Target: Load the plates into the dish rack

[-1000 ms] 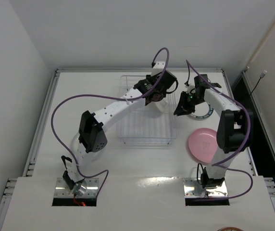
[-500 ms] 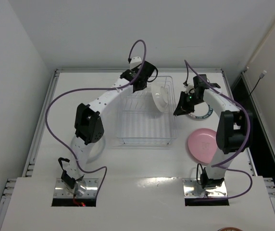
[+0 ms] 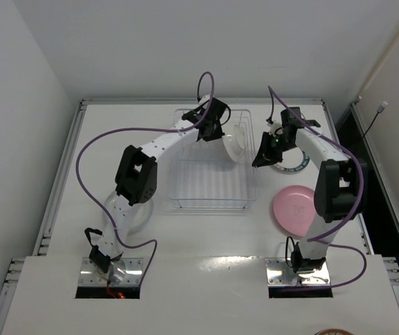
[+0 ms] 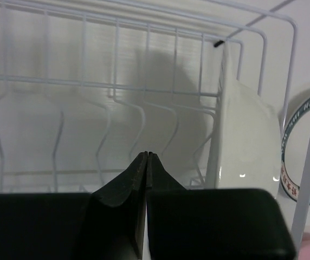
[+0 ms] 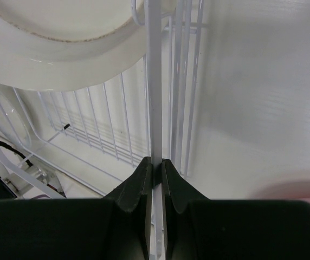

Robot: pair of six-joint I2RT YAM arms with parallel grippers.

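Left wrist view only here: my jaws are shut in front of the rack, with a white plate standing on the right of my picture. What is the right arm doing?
Observer: The right gripper is shut on a wire of the dish rack wall, beside that white plate.
Operator: Which plates lie outside, besides the teal-rimmed one I see?
Observer: The pink plate lies flat on the table, right of the rack.
Operator: Any more?
Observer: A clear glass plate lies left of the rack, partly under the left arm.
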